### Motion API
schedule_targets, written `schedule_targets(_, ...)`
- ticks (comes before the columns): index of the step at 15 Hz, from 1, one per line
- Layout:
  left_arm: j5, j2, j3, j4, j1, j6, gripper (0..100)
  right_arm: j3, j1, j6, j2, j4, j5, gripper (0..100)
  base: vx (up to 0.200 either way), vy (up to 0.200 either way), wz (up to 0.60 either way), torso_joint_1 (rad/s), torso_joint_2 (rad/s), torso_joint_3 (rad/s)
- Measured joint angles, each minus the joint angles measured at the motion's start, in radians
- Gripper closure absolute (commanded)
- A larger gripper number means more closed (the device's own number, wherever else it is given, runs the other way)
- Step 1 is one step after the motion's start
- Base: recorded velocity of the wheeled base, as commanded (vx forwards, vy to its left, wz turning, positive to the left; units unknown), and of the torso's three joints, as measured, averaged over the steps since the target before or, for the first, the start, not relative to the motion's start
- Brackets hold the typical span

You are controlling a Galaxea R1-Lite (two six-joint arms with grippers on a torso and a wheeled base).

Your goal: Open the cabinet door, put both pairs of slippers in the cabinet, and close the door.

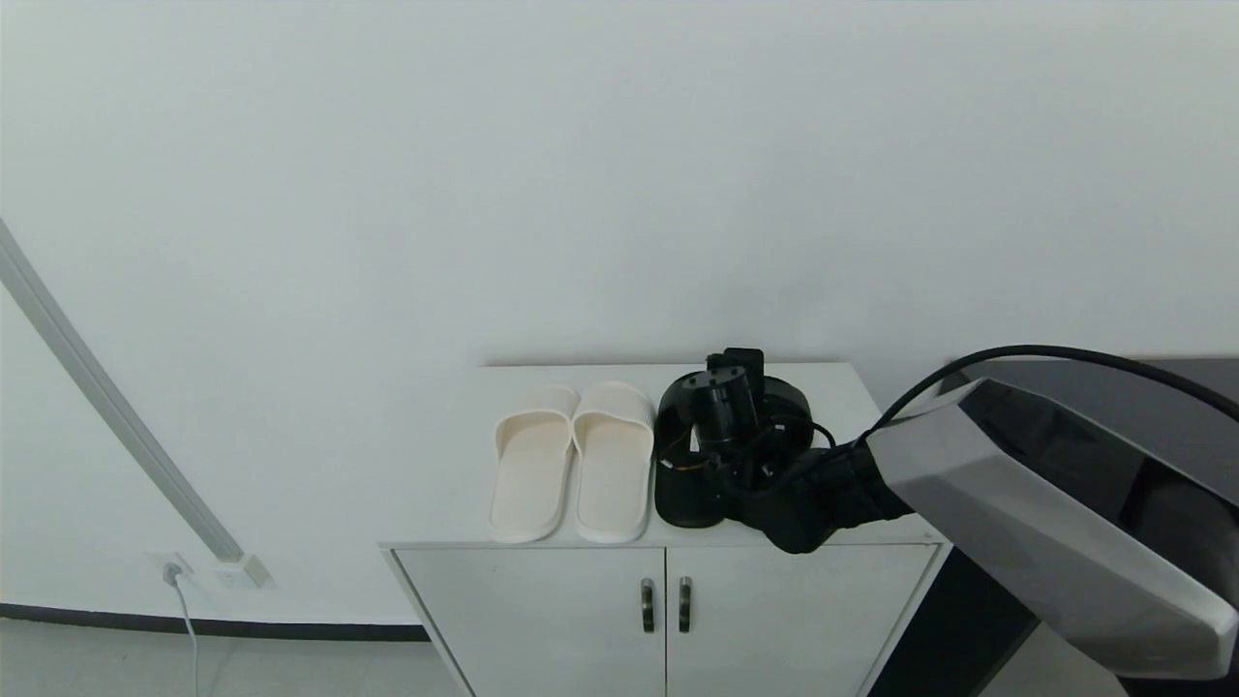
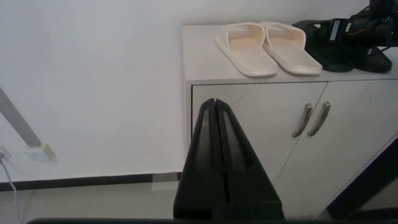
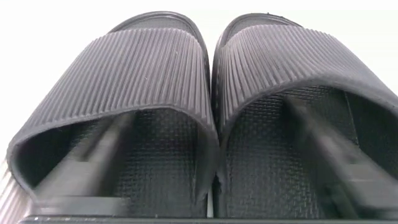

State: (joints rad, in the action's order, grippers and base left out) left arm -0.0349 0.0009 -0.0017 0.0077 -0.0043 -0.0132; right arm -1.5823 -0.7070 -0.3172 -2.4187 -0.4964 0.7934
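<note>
Zero steps are completed. Head view: cabinet doors are shut, handles untouched. White slippers and black slippers are set side by side at the cabinet top's front edge, black nearer the right corner, with the right gripper placed at them. Left wrist view: left gripper is held low before the left door, fingers pressed together, nothing held. Right wrist view: fingers are spread wide, one slid under each black strap, no pinch made. Door opening, both placements and closing are left.
</note>
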Motion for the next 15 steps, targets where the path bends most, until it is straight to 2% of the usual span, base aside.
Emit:
schedule_targets(5,0.000,0.000,0.000,0.000,0.000,0.000,100,0.012,-0.001,0.011,0.013,0.000,0.033,100,0.000,0.000,0.00,0.000,0.00,0.000)
schedule_targets(9,0.000,0.000,0.000,0.000,0.000,0.000,100,0.087,-0.020,0.025,0.091,-0.004,0.033,100,0.000,0.000,0.00,0.000,0.00,0.000)
schedule_targets(12,0.000,0.000,0.000,0.000,0.000,0.000,100,0.205,-0.040,0.046,0.186,-0.022,0.005,100,0.000,0.000,0.00,0.000,0.00,0.000)
schedule_targets(15,0.000,0.000,0.001,0.000,0.000,-0.002,100,0.436,-0.070,0.106,0.326,-0.092,-0.136,100,0.000,0.000,0.00,0.000,0.00,0.000)
